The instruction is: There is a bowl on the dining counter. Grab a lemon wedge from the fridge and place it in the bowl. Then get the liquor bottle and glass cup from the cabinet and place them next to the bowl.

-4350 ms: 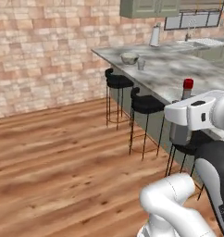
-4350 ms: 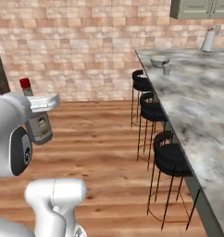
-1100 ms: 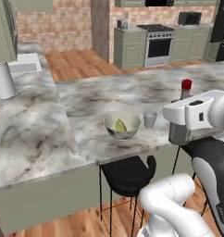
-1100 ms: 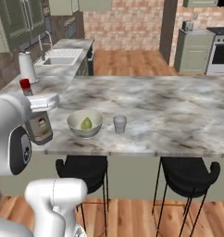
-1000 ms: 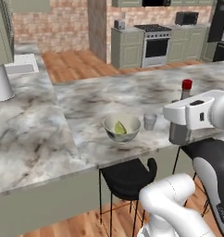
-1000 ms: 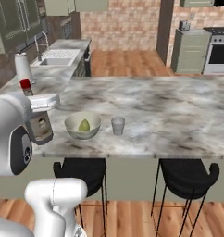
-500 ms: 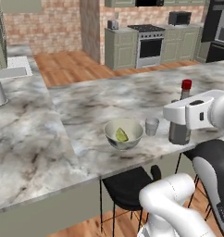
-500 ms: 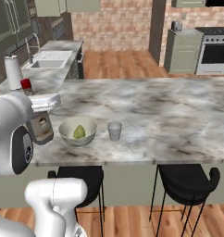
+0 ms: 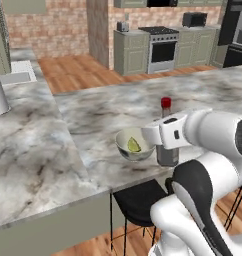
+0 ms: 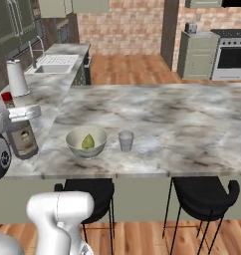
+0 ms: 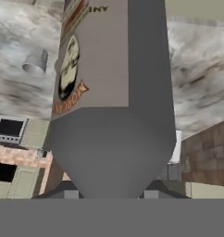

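Gripping the bottle (image 10: 23,137), the claw (image 11: 108,194) holds it upright. From the right, a cup (image 10: 125,141) stands beside the bowl (image 10: 72,144); from the left, the arm hides it.

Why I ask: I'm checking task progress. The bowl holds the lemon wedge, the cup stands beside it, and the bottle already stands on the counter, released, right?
Not released. The gripper holds the bottle, as the left base view shows. The lemon wedge is in the bowl, with the cup beside it.
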You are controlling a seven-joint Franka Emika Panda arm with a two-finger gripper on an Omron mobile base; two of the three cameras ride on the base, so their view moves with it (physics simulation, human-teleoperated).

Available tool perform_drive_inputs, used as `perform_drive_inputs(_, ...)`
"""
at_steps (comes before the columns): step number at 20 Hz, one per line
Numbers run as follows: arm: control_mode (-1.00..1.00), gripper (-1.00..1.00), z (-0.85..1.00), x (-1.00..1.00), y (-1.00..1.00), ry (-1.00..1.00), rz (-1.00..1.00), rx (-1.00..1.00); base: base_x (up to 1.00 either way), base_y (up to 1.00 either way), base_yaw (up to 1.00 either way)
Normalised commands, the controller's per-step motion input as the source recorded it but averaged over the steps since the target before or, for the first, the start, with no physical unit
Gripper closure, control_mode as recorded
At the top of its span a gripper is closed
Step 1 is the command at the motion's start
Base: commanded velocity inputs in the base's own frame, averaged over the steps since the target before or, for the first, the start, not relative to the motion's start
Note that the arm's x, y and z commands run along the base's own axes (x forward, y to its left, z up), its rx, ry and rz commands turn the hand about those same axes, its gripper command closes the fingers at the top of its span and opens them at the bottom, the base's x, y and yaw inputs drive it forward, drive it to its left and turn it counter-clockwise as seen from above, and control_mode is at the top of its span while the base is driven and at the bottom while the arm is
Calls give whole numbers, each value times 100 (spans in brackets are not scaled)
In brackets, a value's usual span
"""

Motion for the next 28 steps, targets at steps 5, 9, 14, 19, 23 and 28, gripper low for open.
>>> perform_drive_inputs(5,-100,100,-57,63,100,13,0,-3,0,0,0)
perform_drive_inputs(9,-100,100,-54,78,84,13,0,0,0,0,0)
perform_drive_inputs(14,-100,100,-68,86,52,6,-5,0,0,0,0)
perform_drive_inputs(19,-100,100,-68,81,8,-4,-13,-3,0,0,0)
perform_drive_inputs(23,-100,100,-68,77,0,-1,-17,-3,0,0,0)
perform_drive_inputs(28,-100,100,-71,66,1,1,-14,0,0,0,0)
